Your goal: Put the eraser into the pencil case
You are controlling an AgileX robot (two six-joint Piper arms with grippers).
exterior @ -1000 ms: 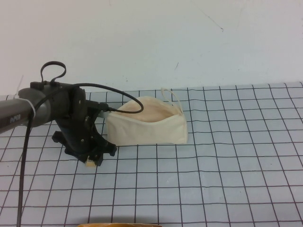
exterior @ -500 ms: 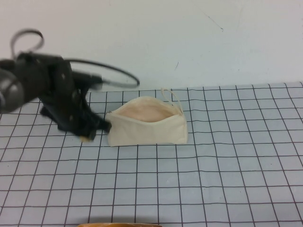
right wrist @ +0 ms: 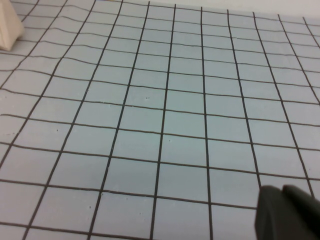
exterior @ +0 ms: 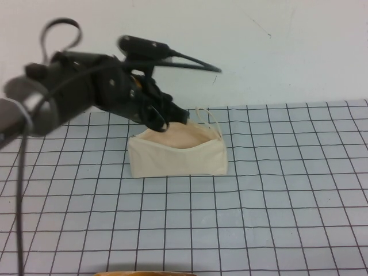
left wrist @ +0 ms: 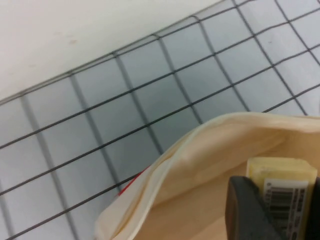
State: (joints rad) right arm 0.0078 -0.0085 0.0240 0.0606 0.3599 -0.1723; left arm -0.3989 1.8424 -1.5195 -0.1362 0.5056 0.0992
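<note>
The left end effector (exterior: 167, 118) hangs over the rear left rim of the case (exterior: 178, 155), its fingers (left wrist: 250, 210) closed on the eraser (left wrist: 282, 187). From the left wrist, the eraser sits just above the case's open mouth, a tan-yellow block with a white label facing out. The label carries a barcode and a row of tiny print under it, too small to read. One dark finger covers the eraser's lower left corner, and the block is cut off by the picture's edge. From the high view the eraser itself cannot be made out; the arm's dark body and a looping cable (exterior: 60, 29) hide it.

The case stands on the gridded bench (exterior: 276, 218) with its mouth gaping upward, pinkish lining showing, and a thin strap (exterior: 208, 118) rising at its rear right corner. A sliver of red peeks from under the case's edge in the left wrist view; what it is cannot be told.

The right end effector (right wrist: 287, 215) shows only as a dark tip in its own wrist view, over bare grid; it is shut on nothing. A corner of the case shows at that picture's edge.
</note>
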